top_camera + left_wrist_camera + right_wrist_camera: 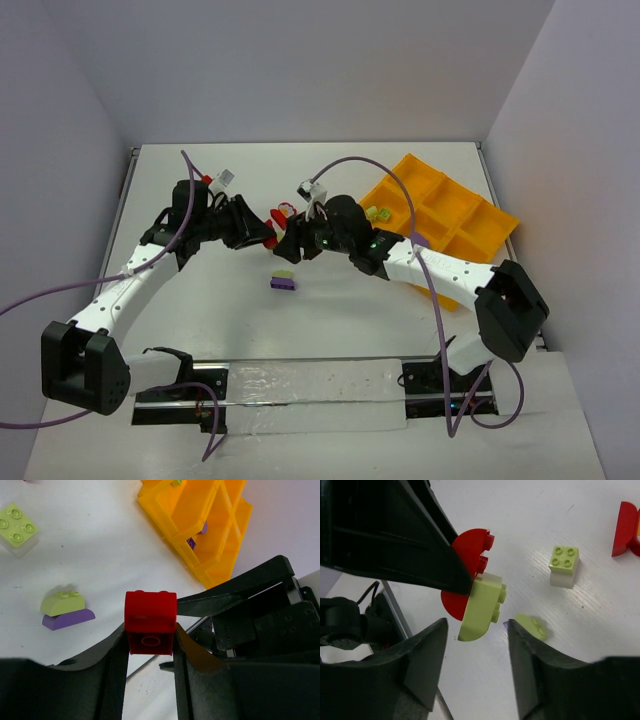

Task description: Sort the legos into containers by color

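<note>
Above mid-table | left gripper [150,637] clenches red brick [150,611] | right gripper [476,636], spread, flanks attached yellow-green brick [482,605] | next, we reckon: pinch, separate

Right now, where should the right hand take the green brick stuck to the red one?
I would pinch the free end of the green brick, coming from the side opposite the left hand; it juts clear of the red brick toward the open right hand.

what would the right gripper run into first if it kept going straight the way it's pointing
Most likely the pale green brick stuck to the red brick that the left gripper clamps: it sits straight ahead, in line with the open gap of the right gripper. How far off is unclear.
</note>
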### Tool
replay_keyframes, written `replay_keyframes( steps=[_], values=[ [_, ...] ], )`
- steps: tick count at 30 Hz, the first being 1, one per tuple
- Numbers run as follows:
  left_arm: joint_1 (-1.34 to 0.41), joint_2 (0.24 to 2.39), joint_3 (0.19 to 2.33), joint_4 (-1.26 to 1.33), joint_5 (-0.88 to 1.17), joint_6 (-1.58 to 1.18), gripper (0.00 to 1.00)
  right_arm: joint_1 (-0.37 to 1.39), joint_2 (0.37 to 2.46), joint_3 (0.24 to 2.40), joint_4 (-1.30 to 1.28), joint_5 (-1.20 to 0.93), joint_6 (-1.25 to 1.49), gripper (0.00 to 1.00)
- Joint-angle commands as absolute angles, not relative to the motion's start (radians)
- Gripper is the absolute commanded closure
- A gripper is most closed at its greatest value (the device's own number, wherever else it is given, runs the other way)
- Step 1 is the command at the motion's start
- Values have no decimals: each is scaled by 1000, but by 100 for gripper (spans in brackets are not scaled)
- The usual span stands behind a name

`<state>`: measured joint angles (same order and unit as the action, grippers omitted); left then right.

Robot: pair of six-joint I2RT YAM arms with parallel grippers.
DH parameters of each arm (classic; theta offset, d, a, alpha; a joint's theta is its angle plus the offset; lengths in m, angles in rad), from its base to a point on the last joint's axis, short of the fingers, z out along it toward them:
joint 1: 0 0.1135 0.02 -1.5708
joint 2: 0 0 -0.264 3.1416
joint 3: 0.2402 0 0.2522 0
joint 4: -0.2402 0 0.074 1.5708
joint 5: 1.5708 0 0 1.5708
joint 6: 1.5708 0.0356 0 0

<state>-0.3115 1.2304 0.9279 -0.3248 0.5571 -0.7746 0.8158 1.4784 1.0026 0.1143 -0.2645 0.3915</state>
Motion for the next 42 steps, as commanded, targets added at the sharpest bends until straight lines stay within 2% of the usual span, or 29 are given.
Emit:
replay_keyframes(
  steps=[1, 7, 11, 13, 15, 19, 24, 31, 42],
  values=[
    [-307, 1221, 949, -281, 569, -772, 100, 821, 1511, 1070, 173, -255, 389, 46],
    [-305, 1232, 946, -281, 577, -767, 100, 821, 1536, 1087, 172, -272, 376, 57],
    [-306, 1232, 939, -279, 578, -770, 100, 821, 1559, 1095, 179, -284, 384, 79],
    [-305, 1229, 937, -281, 580, -767, 100, 822, 1560, 1092, 181, -277, 388, 94],
    [-305, 1227, 936, -281, 577, -764, 100, 821, 1557, 1087, 179, -261, 390, 100],
    [-306, 1226, 963, -330, 542, -749, 100, 807, 1545, 1057, 166, -210, 395, 100],
    [-307, 1210, 968, -316, 566, -750, 100, 708, 1539, 936, 219, -237, 455, 100],
    [-305, 1204, 961, -318, 572, -752, 100, 611, 1542, 949, 154, -229, 514, 100],
    [-305, 1195, 916, -300, 575, -754, 100, 549, 1527, 973, 65, -146, 489, 100]
  ],
)
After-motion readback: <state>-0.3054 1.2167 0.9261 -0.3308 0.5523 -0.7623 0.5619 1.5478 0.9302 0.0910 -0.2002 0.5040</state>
